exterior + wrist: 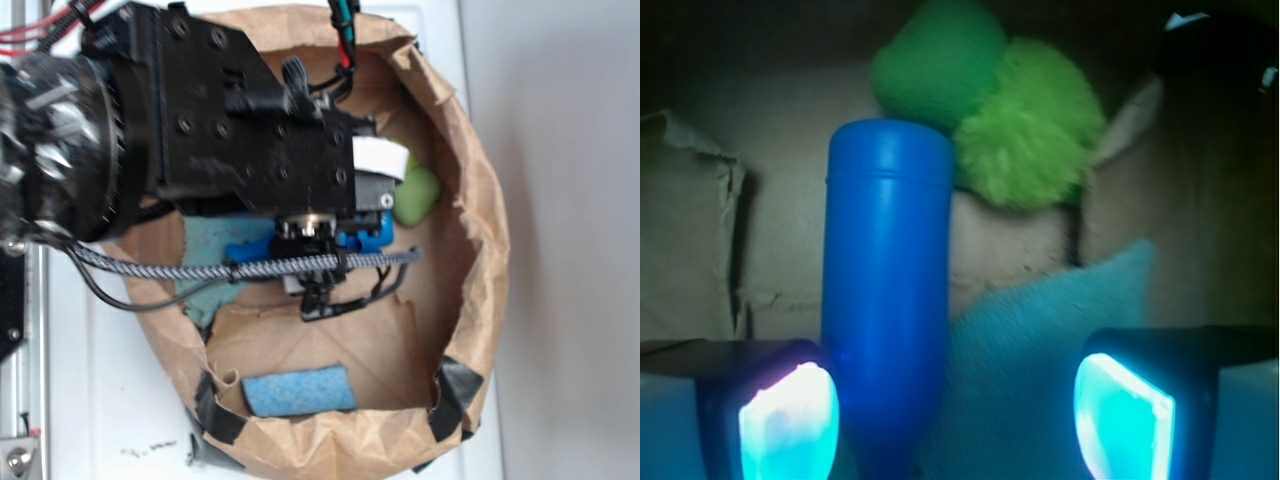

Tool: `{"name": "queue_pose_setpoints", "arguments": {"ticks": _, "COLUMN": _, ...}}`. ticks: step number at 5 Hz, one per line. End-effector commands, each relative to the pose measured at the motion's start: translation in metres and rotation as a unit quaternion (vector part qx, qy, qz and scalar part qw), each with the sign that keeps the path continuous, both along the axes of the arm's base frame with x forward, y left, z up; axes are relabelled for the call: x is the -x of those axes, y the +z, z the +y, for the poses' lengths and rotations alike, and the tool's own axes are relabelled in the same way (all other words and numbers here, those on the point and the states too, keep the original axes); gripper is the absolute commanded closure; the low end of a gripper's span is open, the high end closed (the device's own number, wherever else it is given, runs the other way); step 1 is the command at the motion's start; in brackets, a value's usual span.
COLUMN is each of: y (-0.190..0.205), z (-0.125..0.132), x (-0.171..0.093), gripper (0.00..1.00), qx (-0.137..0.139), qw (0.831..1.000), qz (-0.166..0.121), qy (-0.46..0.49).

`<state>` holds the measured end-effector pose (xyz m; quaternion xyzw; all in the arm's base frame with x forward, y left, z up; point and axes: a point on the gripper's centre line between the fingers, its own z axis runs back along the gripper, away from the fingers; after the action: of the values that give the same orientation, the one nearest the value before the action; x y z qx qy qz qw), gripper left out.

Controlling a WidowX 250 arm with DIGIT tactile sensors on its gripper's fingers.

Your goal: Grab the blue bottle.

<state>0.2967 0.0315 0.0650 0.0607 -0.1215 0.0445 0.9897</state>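
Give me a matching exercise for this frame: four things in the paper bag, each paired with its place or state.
Things:
1. blue bottle
2. light-blue sponge
3. green fuzzy toy
4. gripper

Descriptions:
A. open, fingers glowing cyan
B. lying between the fingers, nearer the left one in the wrist view
C. alone by the bag's near wall in the exterior view
D. beyond the bottle's far end

Pairs: 1-B, 2-C, 3-D, 4-A
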Motion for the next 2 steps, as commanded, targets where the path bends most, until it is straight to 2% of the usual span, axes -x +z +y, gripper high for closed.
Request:
{"name": "queue_pose_setpoints", "arguments": {"ticks": 1, "y": -0.022, "z": -0.011, "x": -0.038, "gripper": 0.00, "qx": -0.018, "qw": 1.000, "qz": -0.011, "qy": -0.001}}
{"name": "queue_pose_setpoints", "arguments": {"ticks": 2, "y": -0.029, "z": -0.009, "x": -0.050, "gripper": 0.00, "qx": -0.031, "qw": 0.999, "qz": -0.006, "qy": 0.005}}
